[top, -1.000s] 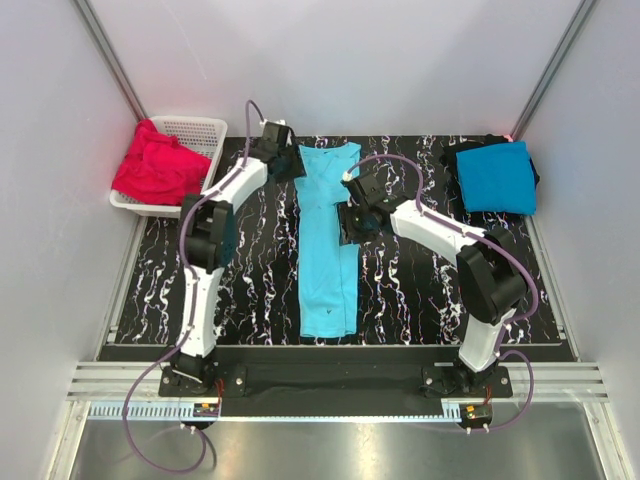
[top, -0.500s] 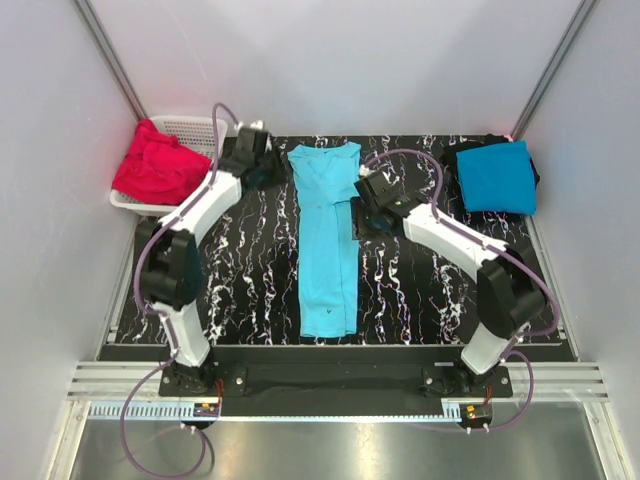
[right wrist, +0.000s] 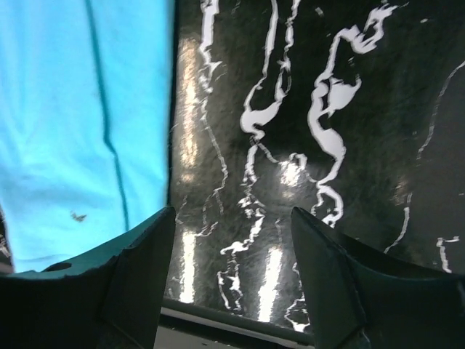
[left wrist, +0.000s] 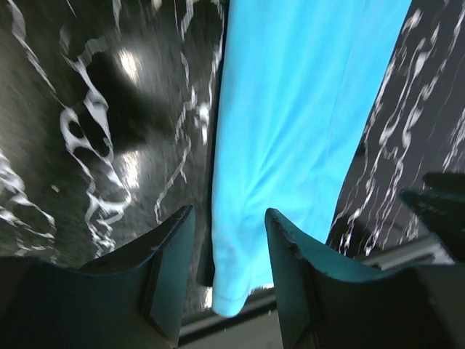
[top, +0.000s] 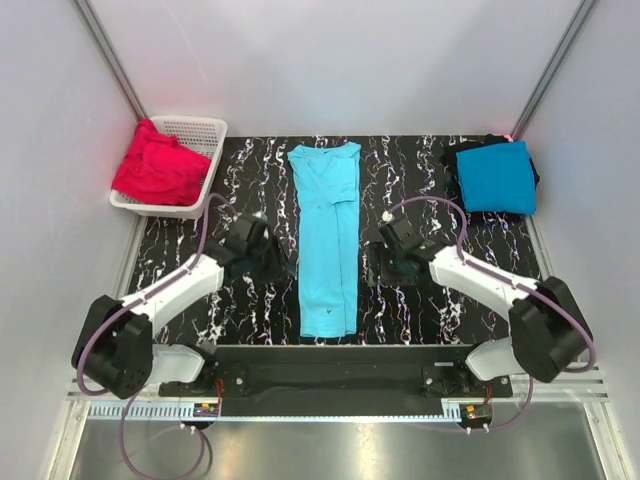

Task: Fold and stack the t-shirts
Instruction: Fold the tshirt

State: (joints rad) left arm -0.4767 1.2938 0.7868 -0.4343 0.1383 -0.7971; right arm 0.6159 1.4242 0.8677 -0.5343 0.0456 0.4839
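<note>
A light turquoise t-shirt point(top: 328, 235) lies in a long narrow strip down the middle of the black marbled table point(top: 430, 310). It also shows in the left wrist view point(left wrist: 305, 123) and the right wrist view point(right wrist: 80, 109). My left gripper point(top: 276, 262) is open and empty just left of the strip's lower half; the shirt's near corner shows between its fingers point(left wrist: 290, 269). My right gripper point(top: 384, 262) is open and empty just right of the strip, over bare table. A folded deeper blue shirt point(top: 497, 176) lies on a black one point(top: 455, 158) at the far right. Red shirts point(top: 155, 165) fill the basket.
A white lattice basket point(top: 200, 132) stands at the far left corner, partly off the table. White walls close in the sides and back. A black rail point(top: 330, 355) runs along the table's near edge above a metal ledge.
Both arms have drawn back from the shirt's collar end toward the near edge and now sit either side of its lower half. The turquoise shirt has not moved.
</note>
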